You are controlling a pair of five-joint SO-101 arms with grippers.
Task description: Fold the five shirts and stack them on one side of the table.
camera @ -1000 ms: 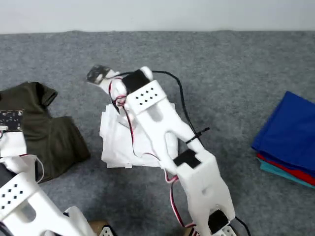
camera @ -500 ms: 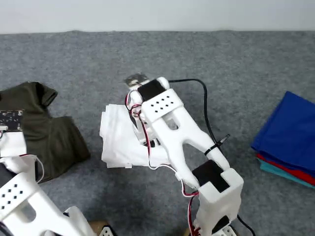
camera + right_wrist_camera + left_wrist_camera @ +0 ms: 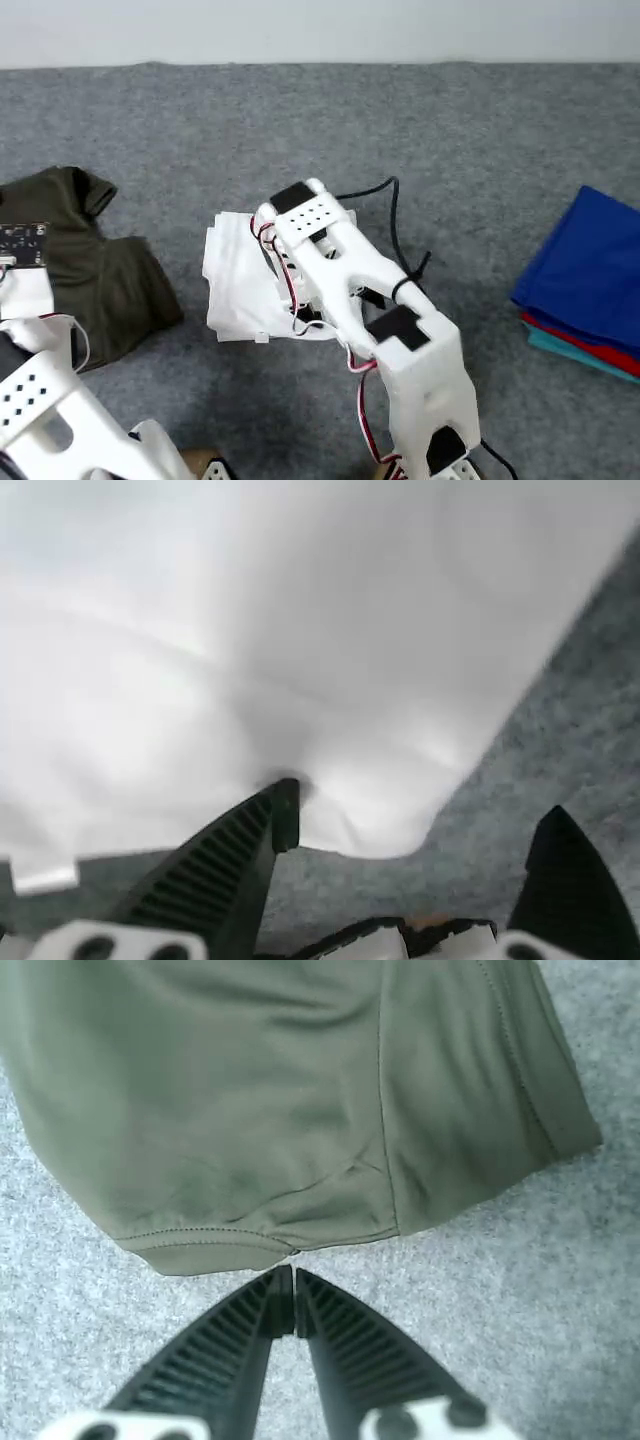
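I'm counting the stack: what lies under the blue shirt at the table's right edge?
Under the blue shirt the edge of a red shirt shows, and below that the edge of a teal shirt. The rest of both is covered.

Your high camera overlooks the table (image 3: pixel 480 130); wrist cameras hang close above its olive shirt (image 3: pixel 250 1110) and white shirt (image 3: pixel 300 630).
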